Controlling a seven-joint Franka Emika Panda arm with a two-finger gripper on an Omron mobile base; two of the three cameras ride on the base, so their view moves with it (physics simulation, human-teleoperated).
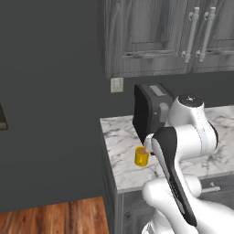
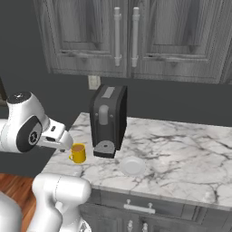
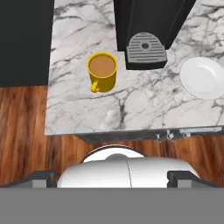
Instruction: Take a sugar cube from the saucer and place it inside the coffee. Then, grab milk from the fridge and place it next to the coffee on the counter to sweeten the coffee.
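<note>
Below the wide, empty jaws (image 2: 68, 144) stands the coffee (image 3: 102, 70) on the worktop (image 3: 87, 111); the bare saucer (image 3: 203, 78) lies off to one side, suggesting the sugar went in.

The white Franka Panda arm with dark joints (image 1: 176, 164) rose from its base, bent sharply at the elbow and folded back on itself. Its white wrist link (image 2: 55, 135) reached forward and angled downward. The two-finger end effector (image 3: 111, 177) pointed down, its small dark fingertips (image 3: 41, 177) set wide apart, the jaws fully spread and gripping nothing.
</note>
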